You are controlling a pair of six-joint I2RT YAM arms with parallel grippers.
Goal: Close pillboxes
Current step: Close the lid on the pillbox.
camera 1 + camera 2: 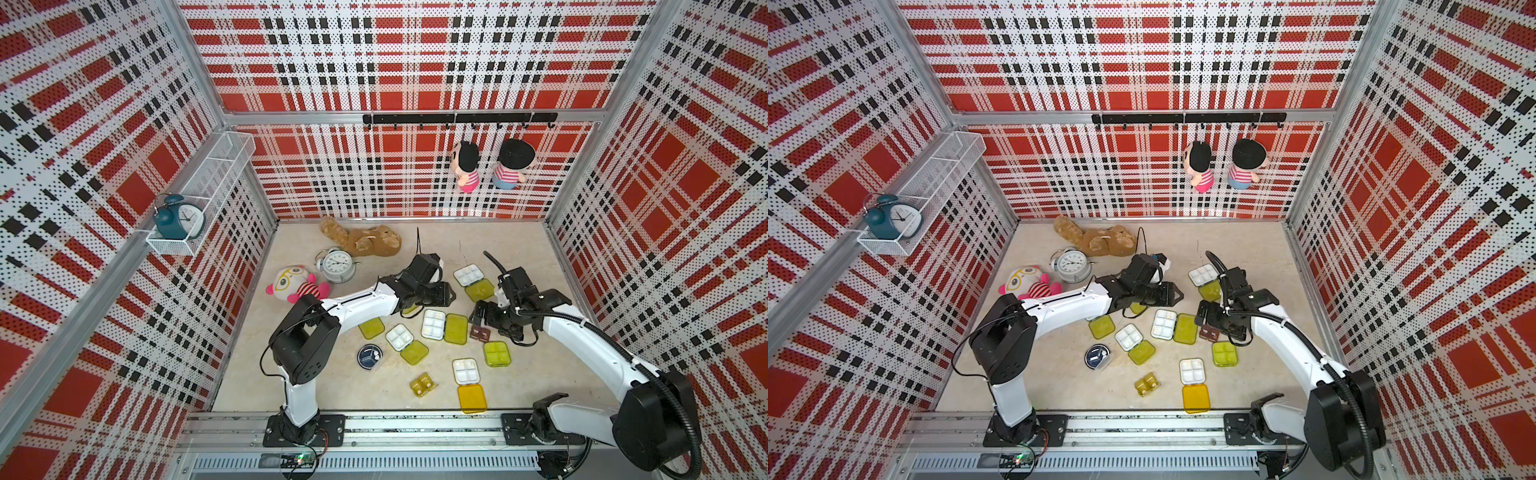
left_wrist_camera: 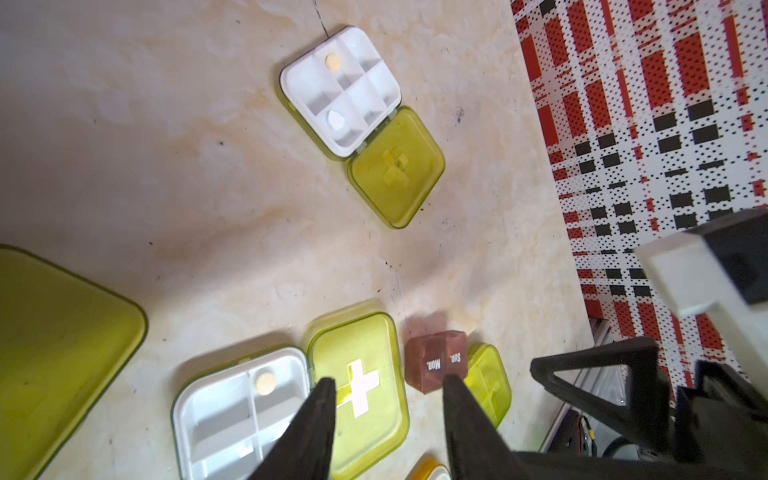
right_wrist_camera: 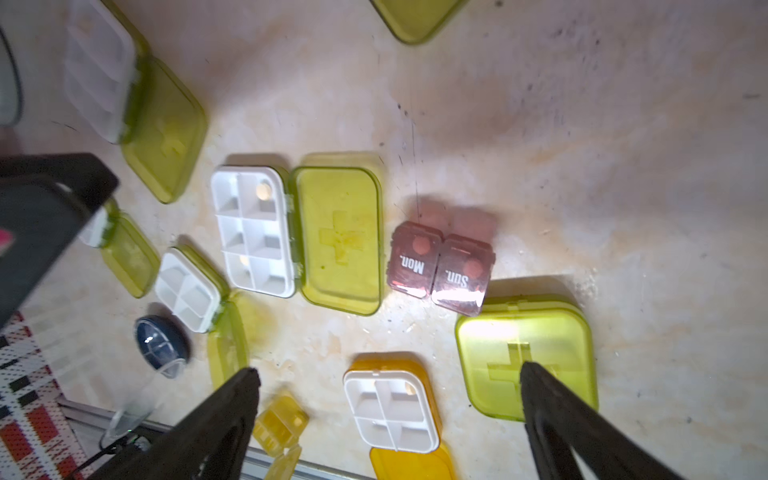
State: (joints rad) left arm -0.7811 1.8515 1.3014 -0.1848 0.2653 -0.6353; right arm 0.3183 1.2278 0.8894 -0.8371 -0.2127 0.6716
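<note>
Several pillboxes lie on the beige floor. My left gripper (image 2: 390,378) is open, hovering over the flat green lid (image 2: 374,424) of an open six-cell pillbox (image 1: 433,324), one finger near the brown "Mon./Sun." box (image 2: 434,365). It holds nothing. My right gripper (image 3: 387,369) stands wide open above the brown "Mon./Sun." box, with the closed green pillbox (image 3: 525,353) under one finger. Open green-lidded boxes lie at the back right (image 1: 469,275) and centre (image 1: 399,336). An amber box (image 1: 423,384) lies open; a round navy one (image 1: 369,356) lies nearby.
A silver alarm clock (image 1: 337,265), a brown plush (image 1: 365,241) and a striped plush (image 1: 297,284) lie at the back left. Another green lid (image 1: 371,327) shows under my left arm. The plaid right wall (image 1: 582,270) and the front rail (image 1: 415,428) bound the floor.
</note>
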